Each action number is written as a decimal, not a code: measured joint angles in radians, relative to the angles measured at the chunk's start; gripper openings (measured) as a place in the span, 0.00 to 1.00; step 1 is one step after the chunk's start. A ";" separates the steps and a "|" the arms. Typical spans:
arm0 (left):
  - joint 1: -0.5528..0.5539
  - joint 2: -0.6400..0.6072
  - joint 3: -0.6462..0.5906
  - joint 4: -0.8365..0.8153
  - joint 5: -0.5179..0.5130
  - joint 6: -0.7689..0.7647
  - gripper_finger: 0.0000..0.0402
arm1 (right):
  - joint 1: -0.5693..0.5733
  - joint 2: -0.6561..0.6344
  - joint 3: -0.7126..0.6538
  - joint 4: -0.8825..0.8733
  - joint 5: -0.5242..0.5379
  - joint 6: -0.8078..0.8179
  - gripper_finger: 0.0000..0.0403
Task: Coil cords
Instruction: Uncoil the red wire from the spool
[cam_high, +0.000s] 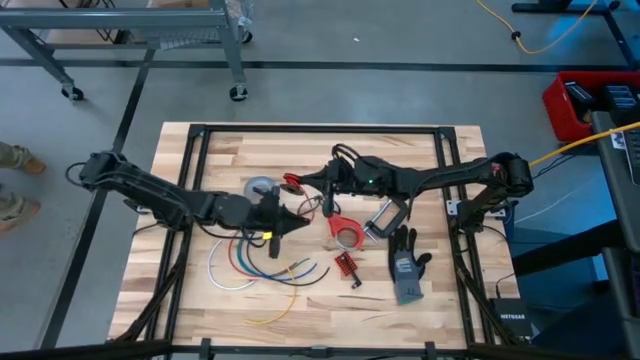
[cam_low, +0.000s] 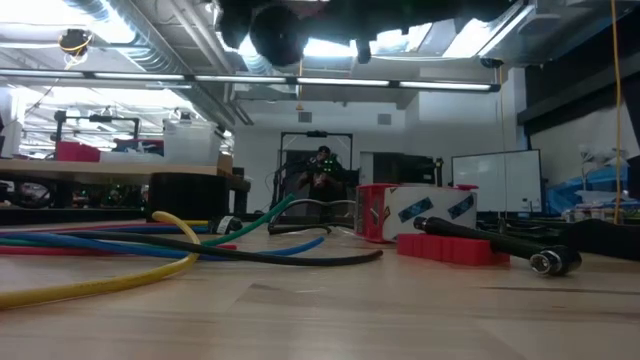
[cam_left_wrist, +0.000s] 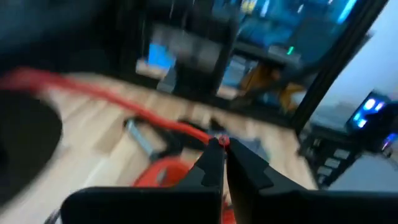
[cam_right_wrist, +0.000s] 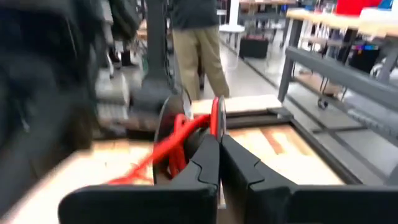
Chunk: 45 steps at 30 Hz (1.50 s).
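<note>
A red cord runs between my two grippers above the table's middle. My right gripper (cam_high: 303, 183) is shut on its red loops (cam_high: 292, 182) next to the grey tape roll (cam_high: 262, 187). Nearer the front, my left gripper (cam_high: 298, 221) is shut on a stretch of the same red cord (cam_left_wrist: 124, 106). White, blue, green and yellow cords (cam_high: 250, 262) lie loose on the table below the left arm; the low view shows them lying flat (cam_low: 120, 280). My left gripper pinches the red cord (cam_left_wrist: 222, 142) between the free ends of its two shut fingers, which point about level toward the table's right. The cord leads away from the tips in a slack curve, clear of the table. My right gripper pinches the red cord (cam_right_wrist: 215, 119) between its two shut fingertips, coming about level from the table's right. Several red loops (cam_right_wrist: 177, 140) hang beside and below the tips, clear of the table.
A red tape roll (cam_high: 345, 232), a metal clamp (cam_high: 384, 215), a grey glove (cam_high: 405, 270) and a small red block (cam_high: 346, 265) lie right of the middle. A person (cam_right_wrist: 196, 37) stands beyond the table's left side.
</note>
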 joint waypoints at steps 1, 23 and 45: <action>0.000 -0.012 0.007 -0.001 0.000 0.013 0.00 | 0.000 0.000 0.000 -0.023 -0.010 0.000 0.01; -0.078 -0.469 0.006 -0.960 -0.297 -0.445 0.00 | 0.000 -0.002 0.060 -0.048 -0.273 0.041 0.01; -0.109 -0.005 -0.085 0.096 -0.153 -0.180 0.00 | 0.000 -0.002 0.217 -0.274 0.154 -0.181 0.01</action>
